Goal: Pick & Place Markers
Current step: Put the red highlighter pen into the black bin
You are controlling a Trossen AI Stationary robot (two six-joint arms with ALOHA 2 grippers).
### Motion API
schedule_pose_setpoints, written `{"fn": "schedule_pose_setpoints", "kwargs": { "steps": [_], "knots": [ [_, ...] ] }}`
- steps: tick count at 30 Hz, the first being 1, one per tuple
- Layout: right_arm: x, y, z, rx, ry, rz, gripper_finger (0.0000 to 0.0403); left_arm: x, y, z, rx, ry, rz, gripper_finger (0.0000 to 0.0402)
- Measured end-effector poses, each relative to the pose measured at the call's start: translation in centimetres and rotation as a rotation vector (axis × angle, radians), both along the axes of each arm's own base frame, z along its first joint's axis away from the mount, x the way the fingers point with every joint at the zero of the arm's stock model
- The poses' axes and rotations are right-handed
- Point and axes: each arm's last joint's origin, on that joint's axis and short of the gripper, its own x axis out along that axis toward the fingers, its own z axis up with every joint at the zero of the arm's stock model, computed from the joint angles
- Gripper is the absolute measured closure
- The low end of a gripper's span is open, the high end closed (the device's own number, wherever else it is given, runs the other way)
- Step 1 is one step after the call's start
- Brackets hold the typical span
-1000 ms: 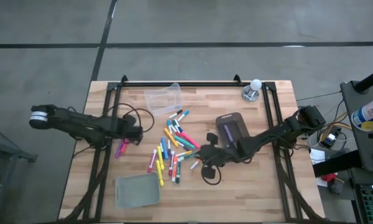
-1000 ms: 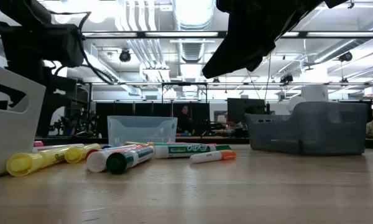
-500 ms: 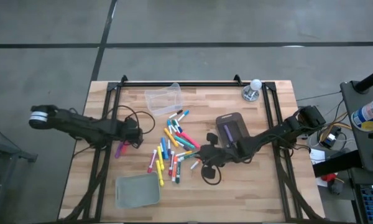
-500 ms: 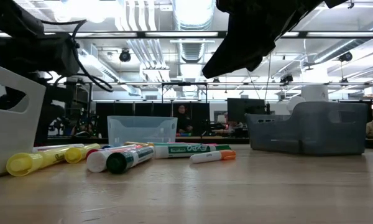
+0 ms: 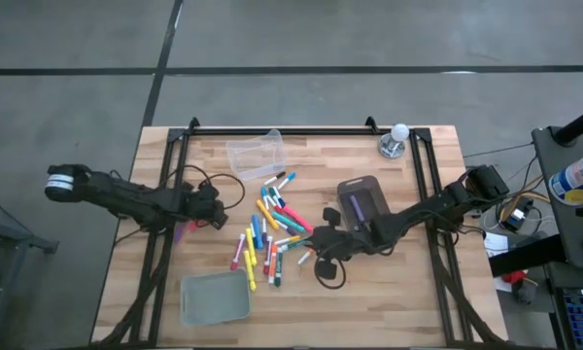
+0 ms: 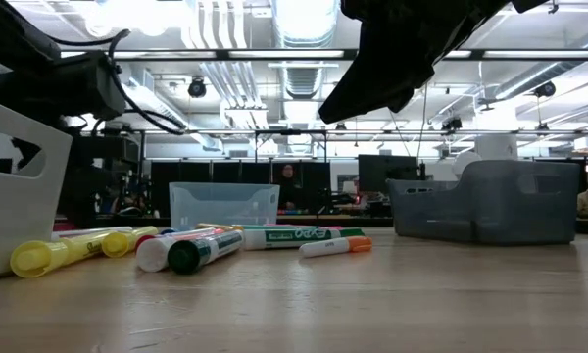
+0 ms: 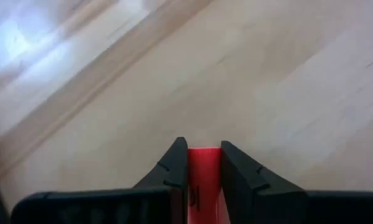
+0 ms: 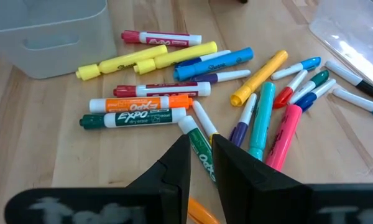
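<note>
The dark bin [image 5: 362, 202] holds one purple marker [image 5: 356, 206]; the clear bin [image 5: 255, 153] looks empty. Left gripper [image 7: 204, 163] pinches a red marker [image 7: 204, 180]; right gripper [image 8: 200, 152] is nearly closed, empty.

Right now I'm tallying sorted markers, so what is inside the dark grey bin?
The dark grey bin holds one purple marker lying lengthwise, seen from above. The right arm crosses its near corner, so anything there is hidden.
</note>
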Motion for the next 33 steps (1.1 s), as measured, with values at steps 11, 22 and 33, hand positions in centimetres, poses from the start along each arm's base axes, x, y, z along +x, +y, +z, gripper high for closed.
{"fn": "schedule_pose_setpoints", "kwargs": {
  "steps": [11, 22, 33],
  "knots": [
    [0.0, 0.0, 0.0, 0.001, 0.000, -0.001, 0.0345, 3.3, -0.3, 1.6, 0.100, -0.294, -0.189, 0.0346],
    [0.0, 0.0, 0.0, 0.003, -0.002, -0.002, 0.0346, 6.2, -1.1, 5.1, 0.036, -0.753, -0.360, 0.0345],
    [0.5, 0.1, 0.6, 0.025, -0.081, -0.010, 0.0346, 7.1, -2.1, 8.4, 0.052, -1.097, -0.575, 0.0344]
  ]
}}
